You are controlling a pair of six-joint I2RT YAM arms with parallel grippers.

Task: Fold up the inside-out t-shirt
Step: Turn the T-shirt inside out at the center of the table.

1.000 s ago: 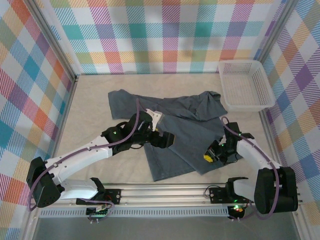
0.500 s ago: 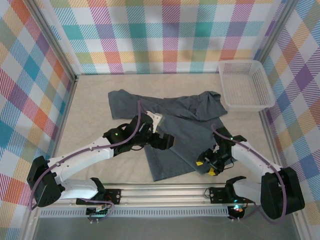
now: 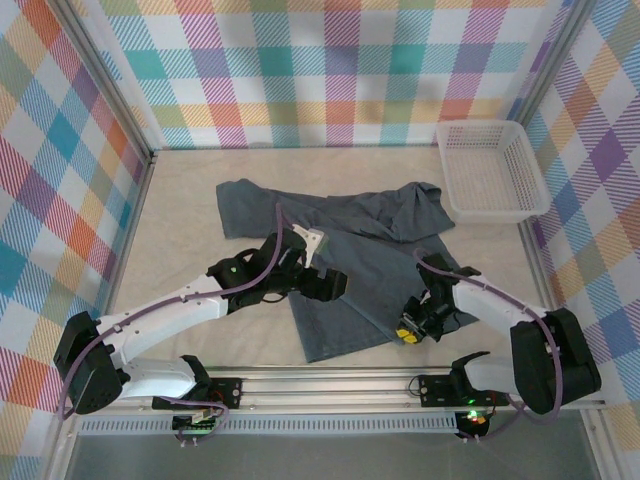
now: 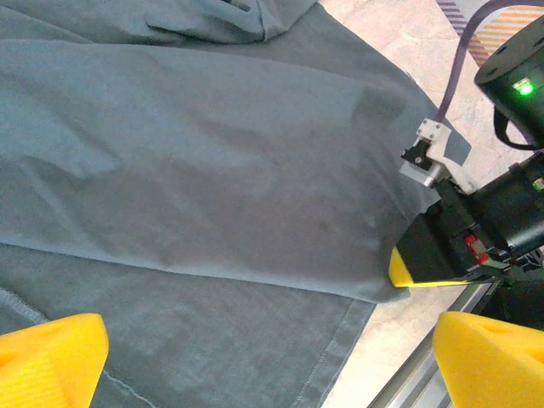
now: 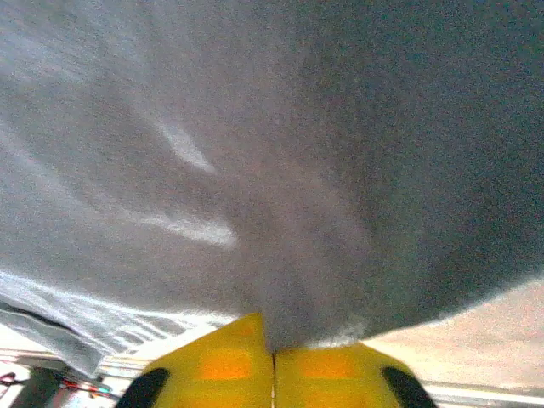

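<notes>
The inside-out t-shirt [image 3: 352, 245] lies spread on the table, slate blue-grey, with a layer folded over its near right part. My left gripper [image 3: 337, 284] hovers over the shirt's middle. In the left wrist view it [image 4: 272, 367] is open wide, both yellow fingertips [image 4: 51, 357] above the cloth [image 4: 212, 170] with nothing between them. My right gripper [image 3: 407, 333] is at the shirt's near right corner. In the right wrist view it [image 5: 274, 364] is shut on a pinch of the grey cloth [image 5: 280, 170]. The left wrist view catches its yellow finger [image 4: 425, 263] at the folded edge.
A white mesh basket [image 3: 492, 170] stands at the back right, just beyond the shirt's right sleeve. Plaid walls close in the table on three sides. The metal rail [image 3: 330, 385] with the arm bases runs along the near edge, close behind the right gripper.
The right gripper slid toward the near edge, to the shirt's corner, opened, then shut on the cloth. The left arm has barely moved.
</notes>
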